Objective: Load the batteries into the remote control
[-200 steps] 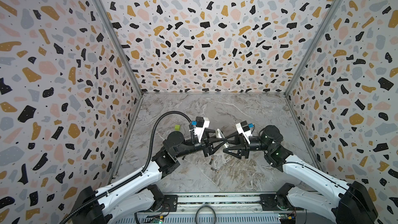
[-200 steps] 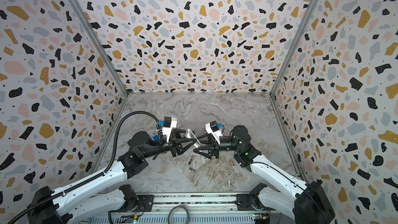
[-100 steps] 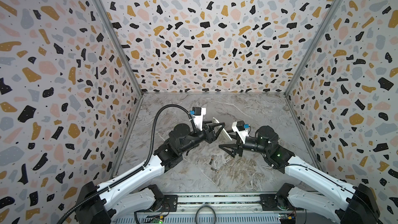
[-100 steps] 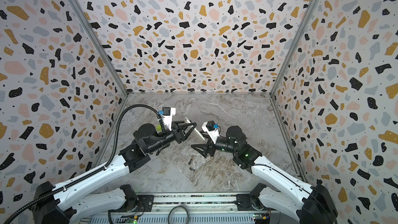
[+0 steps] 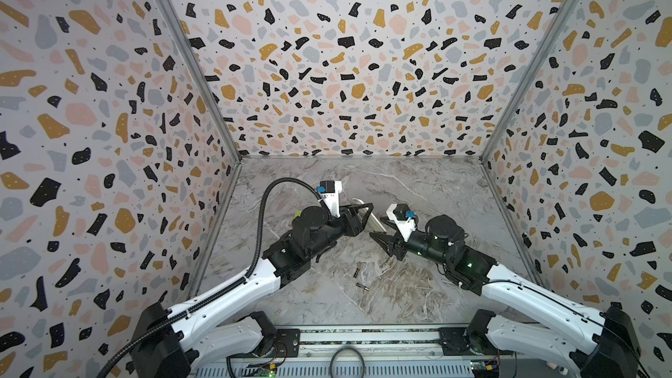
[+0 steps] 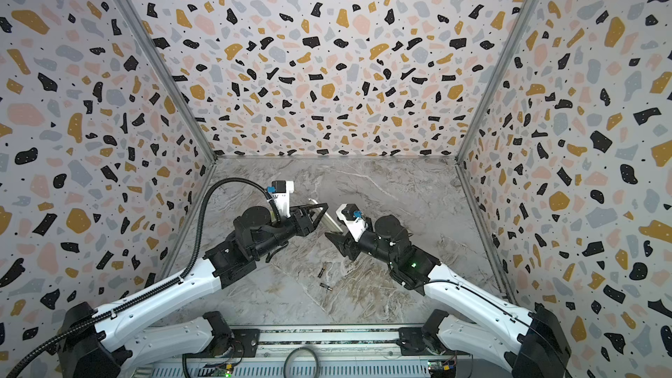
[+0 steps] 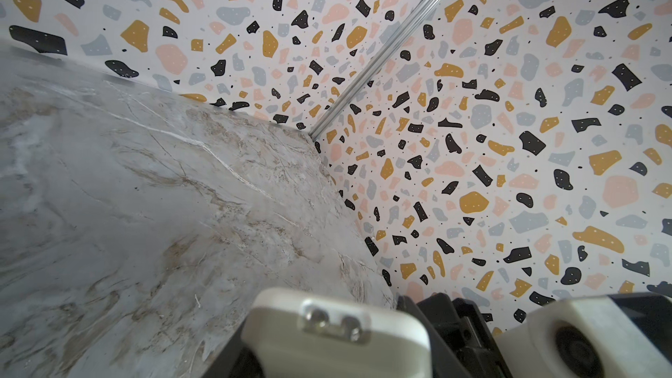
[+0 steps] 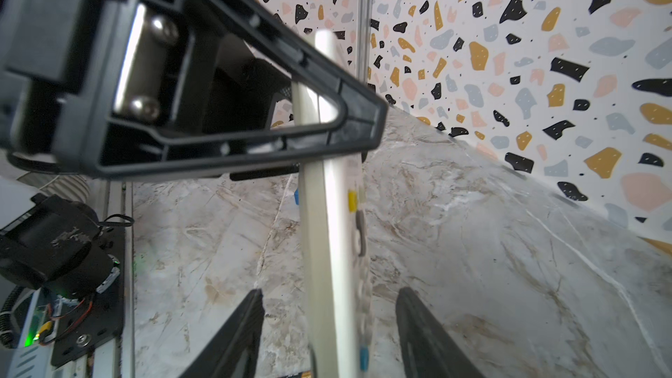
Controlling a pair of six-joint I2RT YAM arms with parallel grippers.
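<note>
My left gripper (image 5: 363, 217) is shut on the remote control (image 5: 376, 225), a long white bar held on edge above the marble table in both top views. In the left wrist view the remote's end (image 7: 334, 336) shows between the dark jaws. My right gripper (image 5: 378, 229) is open around the remote's other end (image 8: 327, 234), with a gap on each side of its fingers (image 8: 236, 332). The batteries, two slim dark cylinders (image 5: 357, 271) (image 5: 362, 287), lie loose on the table nearer the front, below both grippers.
Terrazzo-patterned walls (image 5: 345, 67) close the marble table (image 5: 418, 183) on three sides. A metal rail with the arm bases (image 5: 363, 336) runs along the front edge. A small green object (image 5: 297, 213) peeks out behind the left wrist.
The left gripper has carried the remote a little farther back. The right gripper, already open, came in around the remote's near end, its jaws narrowing.
</note>
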